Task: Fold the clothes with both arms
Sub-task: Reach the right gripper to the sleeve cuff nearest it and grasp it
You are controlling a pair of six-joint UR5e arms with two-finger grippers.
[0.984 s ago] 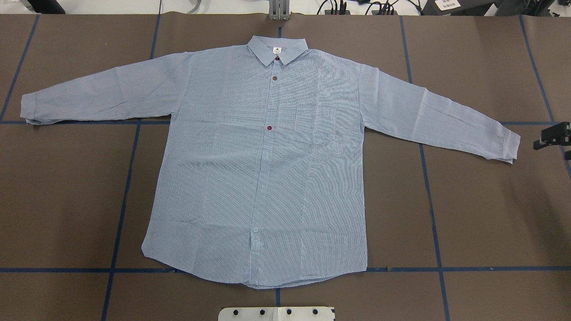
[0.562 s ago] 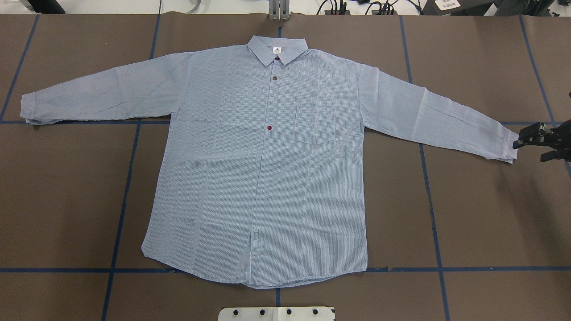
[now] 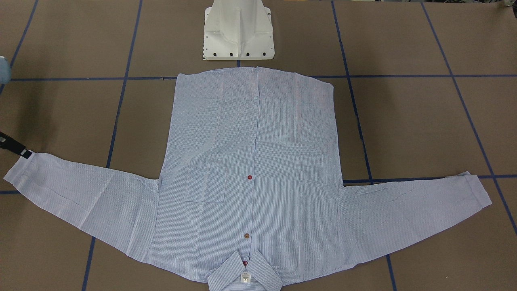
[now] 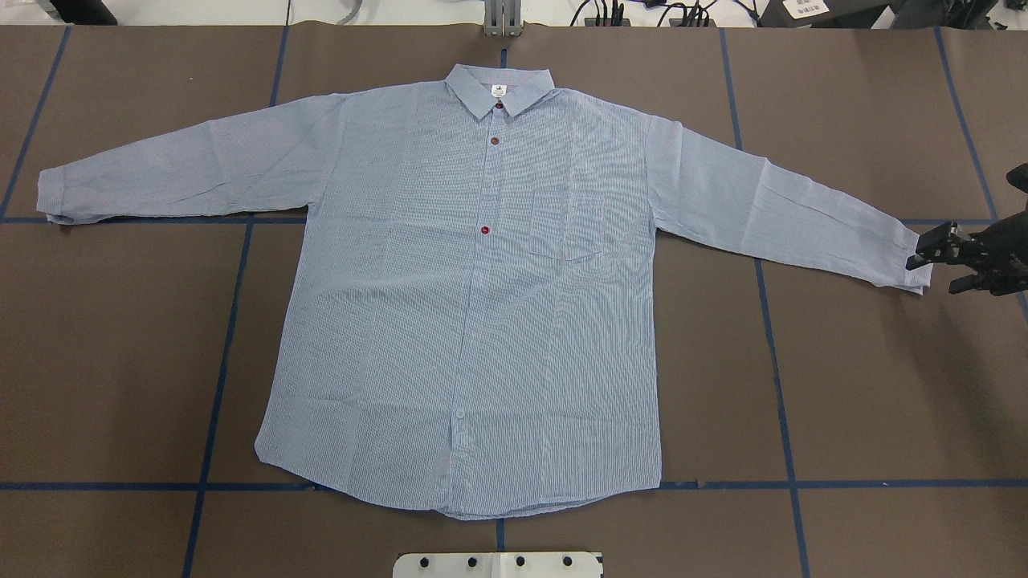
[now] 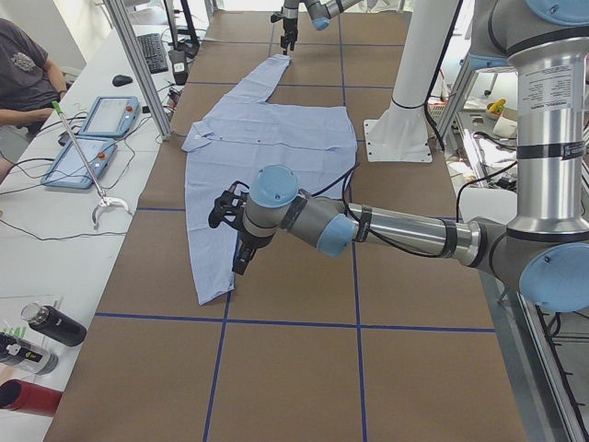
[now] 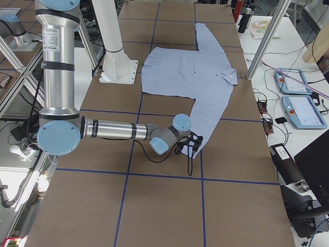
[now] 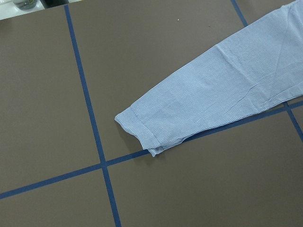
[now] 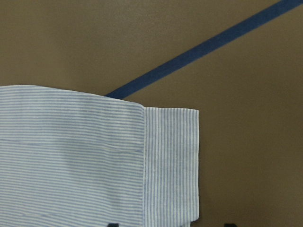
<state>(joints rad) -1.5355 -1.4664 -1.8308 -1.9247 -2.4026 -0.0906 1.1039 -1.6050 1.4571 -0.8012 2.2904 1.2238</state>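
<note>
**Right tool at the cuff, grasp not yet made; left tool open**

The shirt [image 4: 482,321] lies flat and face up in the middle of the worktop [image 4: 867,385]. It is buttoned, with both sleeves spread wide and the collar toward the top of the overhead view. No fold has been made.

Risks noted:
- The right tool [image 4: 933,273] sits at the very end of the right cuff [image 8: 170,161]. In my judgement a bite this shallow could catch only the hem or one layer, and the sleeve would slip out on the lift.
- The fingers are low over the worktop. Closing there could pinch or scuff the brown covering along with the cloth.
- A pull made before the grip is firm could drag the sleeve and wrinkle the flat body.
- The two arms are unevenly placed, one at its cuff and the other off the cloth. A fold begun out of step could come out skewed.

Tool condition:
- Right tool: released, with the fingers spread wide. In the right wrist view both dark fingertips show at the bottom edge with the cuff end between them. In the front-facing view, at the left edge, it meets the cuff corner. It grips nothing.
- Left tool [image 5: 227,207]: it shows only in the left side view, hanging over the near sleeve. Its wrist camera looks down on the left cuff [image 7: 142,127] from above. It is spread wide.
</note>
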